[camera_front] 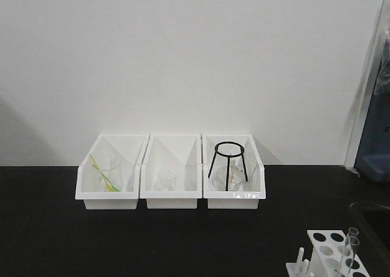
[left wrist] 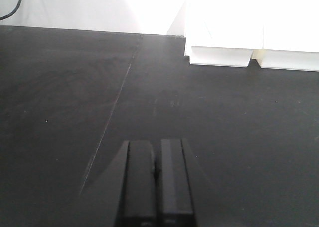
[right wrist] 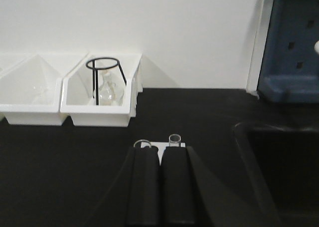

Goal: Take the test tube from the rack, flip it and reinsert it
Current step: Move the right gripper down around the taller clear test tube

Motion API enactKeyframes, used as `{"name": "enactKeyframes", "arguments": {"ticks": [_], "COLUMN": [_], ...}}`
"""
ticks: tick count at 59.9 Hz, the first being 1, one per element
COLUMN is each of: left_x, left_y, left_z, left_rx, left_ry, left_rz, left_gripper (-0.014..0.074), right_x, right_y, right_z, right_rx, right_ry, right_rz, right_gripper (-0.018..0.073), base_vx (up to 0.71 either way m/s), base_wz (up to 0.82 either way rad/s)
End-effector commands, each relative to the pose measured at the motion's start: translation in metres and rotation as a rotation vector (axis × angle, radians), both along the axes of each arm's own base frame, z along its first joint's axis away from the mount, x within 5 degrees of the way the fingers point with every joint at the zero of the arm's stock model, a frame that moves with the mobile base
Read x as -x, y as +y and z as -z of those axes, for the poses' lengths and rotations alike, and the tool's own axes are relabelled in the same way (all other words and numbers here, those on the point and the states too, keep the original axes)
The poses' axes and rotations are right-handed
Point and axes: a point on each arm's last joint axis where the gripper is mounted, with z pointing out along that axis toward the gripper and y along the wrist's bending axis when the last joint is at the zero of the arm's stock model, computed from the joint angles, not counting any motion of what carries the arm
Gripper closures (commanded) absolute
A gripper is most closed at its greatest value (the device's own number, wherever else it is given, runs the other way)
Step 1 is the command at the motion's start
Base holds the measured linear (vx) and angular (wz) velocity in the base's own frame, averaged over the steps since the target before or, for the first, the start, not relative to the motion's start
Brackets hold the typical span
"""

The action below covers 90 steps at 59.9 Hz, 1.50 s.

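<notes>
Right wrist-mounted view: the right gripper (right wrist: 159, 152) has its jaws together with nothing between them, and it sits just short of the rack (right wrist: 158, 146). Only a sliver of the rack's white top shows past the fingertips. The test tube (right wrist: 174, 138) stands upright in a hole, open rim up. A second tube (right wrist: 142, 143) stands beside it, and I cannot tell which of the two is meant. From the front, the rack sits at the near right corner of the black table (camera_front: 122, 240), well apart from the three white bins (camera_front: 172, 195).

The left gripper (left wrist: 156, 144) also has its jaws closed and empty, over bare table.

The tube looks like thin glass, so it is probably light, stiff, smooth and easily cracked. The best hold is likely the bare stretch above the rack's top, just under the rim, with a gentle squeeze. Too little pressure and it may slip; too much and it may break.

No brand, label or lettering can be read anywhere.
</notes>
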Motion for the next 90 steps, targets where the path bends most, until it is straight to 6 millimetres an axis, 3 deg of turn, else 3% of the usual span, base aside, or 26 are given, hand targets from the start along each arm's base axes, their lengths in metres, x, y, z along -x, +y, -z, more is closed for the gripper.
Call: {"name": "enactKeyframes", "arguments": {"ticks": [1,14,27,39,55,73,90], "left_x": [-0.001,-0.001,-0.001,-0.001,-0.001,-0.001,-0.001], "left_y": [-0.001,-0.001,-0.001,-0.001,-0.001,-0.001,-0.001], "left_z": [-0.008,-0.008,-0.008,-0.008,-0.008,-0.008,-0.008], "left_rx": [-0.004,-0.004,-0.004,-0.004,-0.004,-0.004,-0.004], "left_ry": [-0.098,-0.098,-0.098,-0.098,-0.098,-0.098,-0.098], "left_rz": [0.011,0.011,0.011,0.011,0.011,0.011,0.011], "left_gripper": [0.0603,0.0603,0.0603,0.0603,0.0603,0.0603,0.0603], "right_x": [-0.016,-0.040,-0.059,-0.076,-0.078,-0.103,-0.115], "right_y": [0.002,0.004,0.007,0.010,0.013,0.016,0.018], "right_z": [-0.011,0.006,0.015,0.031,0.064,0.078,0.095], "right_rx": [0.002,-0.001,-0.007,-0.018,-0.026,-0.049,-0.061], "right_ry": [-0.059,0.012,-0.003,-0.016,-0.102,-0.116,-0.115], "right_rz": [-0.011,-0.017,-0.029,-0.043,-0.081,-0.092,-0.097], "right_gripper": [0.0397,0.0127,-0.0017,-0.0019,-0.0019,-0.0017,0.0073], "base_vx": [0.00,0.00,0.00,0.00,0.00,0.00,0.00], "base_wz": [0.00,0.00,0.00,0.00,0.00,0.00,0.00]}}
